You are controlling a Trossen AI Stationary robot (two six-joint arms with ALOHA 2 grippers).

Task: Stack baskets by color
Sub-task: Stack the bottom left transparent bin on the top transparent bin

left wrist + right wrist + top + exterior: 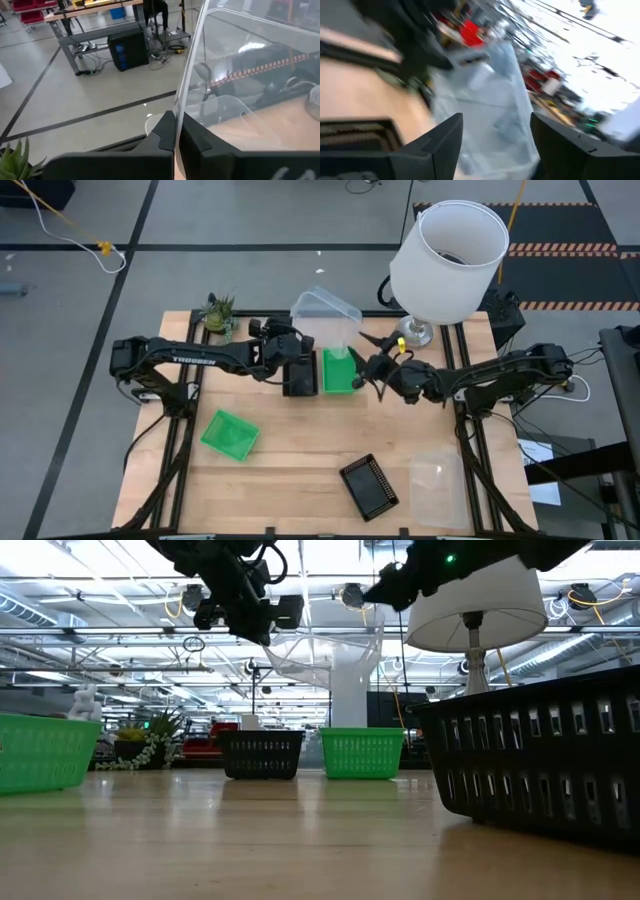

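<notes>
Black slotted basket (545,765) fills the right foreground of the low view. Centre frame in the high view, the left gripper (297,340) is pinching the rim of a clear basket (325,320), lifted off the worktop (300,465) above a black basket (299,373) and a green basket (338,370). Just right of them, the right gripper (372,370) stands spread, holding nothing. Another clear basket (437,485) sits lower right. Thin see-through plastic looks light, slick and a little flexible; a wall-edge grip suits it, squeezed gently.
</notes>
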